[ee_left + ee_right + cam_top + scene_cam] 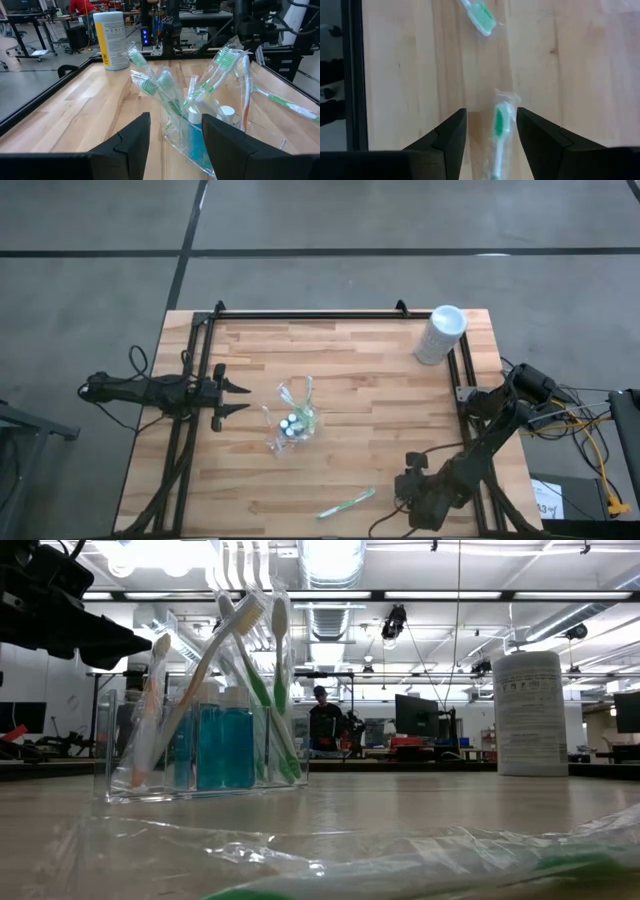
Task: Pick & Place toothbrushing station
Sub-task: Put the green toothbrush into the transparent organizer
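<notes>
Right end effector [486, 131] hangs low over the near edge of the wooden surface [350, 370], fingers spread and gripping nothing. Directly between and beneath its fingers, in the right wrist view, lies a green wrapped toothbrush [499, 127], and a 2nd green wrapped toothbrush [479, 15] lies just ahead of it; the high view resolves only 1 green wrapped brush [347, 503] lying just beside this end effector.

We judge the step in hand to be picking that loose brush. To do it well, we would come straight down with the fingers straddling the handle, not the bristle end, and close slowly, since the wrapper is thin and glossy and could let the slim handle slide or twist.

Left end effector [172, 142] waits with its fingers spread and empty, pointing at the clear toothbrush holder [292, 420] just ahead of it. That holder is a transparent, hard-walled box; several wrapped brushes lean out of it at angles, beside small bottles of blue liquid with white caps.

Well beyond both end effectors, at the far corner of the planked surface, stands a white cylindrical wipes canister [440, 334].
</notes>
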Tool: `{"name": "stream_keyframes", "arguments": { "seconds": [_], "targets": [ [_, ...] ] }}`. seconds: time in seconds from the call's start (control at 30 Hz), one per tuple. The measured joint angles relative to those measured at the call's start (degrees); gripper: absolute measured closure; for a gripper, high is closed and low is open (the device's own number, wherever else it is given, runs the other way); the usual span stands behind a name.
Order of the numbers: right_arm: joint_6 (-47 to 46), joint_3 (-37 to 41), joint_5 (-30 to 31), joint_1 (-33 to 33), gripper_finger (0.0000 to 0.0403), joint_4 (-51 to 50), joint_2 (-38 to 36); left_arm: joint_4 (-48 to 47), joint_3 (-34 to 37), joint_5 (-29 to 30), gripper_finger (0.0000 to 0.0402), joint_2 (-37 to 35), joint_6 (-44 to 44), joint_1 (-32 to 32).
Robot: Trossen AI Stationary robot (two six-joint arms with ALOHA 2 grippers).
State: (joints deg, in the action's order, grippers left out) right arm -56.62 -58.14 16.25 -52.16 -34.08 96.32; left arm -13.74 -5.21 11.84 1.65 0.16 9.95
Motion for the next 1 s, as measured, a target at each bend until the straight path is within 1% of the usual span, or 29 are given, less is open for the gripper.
{"name": "stream_keyframes", "arguments": {
  "seconds": [0.13, 0.5, 0.8, 1.0],
  "targets": [
    [-0.8, -0.9, 0.1, 0.0, 0.0234, 0.0, 2.2, 0.0, 0.0, 0.0, 0.0220, 0.0, 0.0, 0.0],
    [-6.5, -0.2, 0.2, 0.5, 0.0234, 0.1, 3.0, 0.0, 0.0, 0.0, 0.0220, 0.0, 0.0, 0.0],
    [-6.9, -0.1, -0.1, 1.6, 0.0234, 0.3, 4.8, 0.0, 0.0, 0.0, 0.0220, 0.0, 0.0, 0.0],
    [-6.9, -0.1, -2.5, 1.8, 0.0247, 0.6, 5.8, 0.0, 0.0, 0.0, 0.0220, 0.0, 0.0, 0.0]
  ]
}}
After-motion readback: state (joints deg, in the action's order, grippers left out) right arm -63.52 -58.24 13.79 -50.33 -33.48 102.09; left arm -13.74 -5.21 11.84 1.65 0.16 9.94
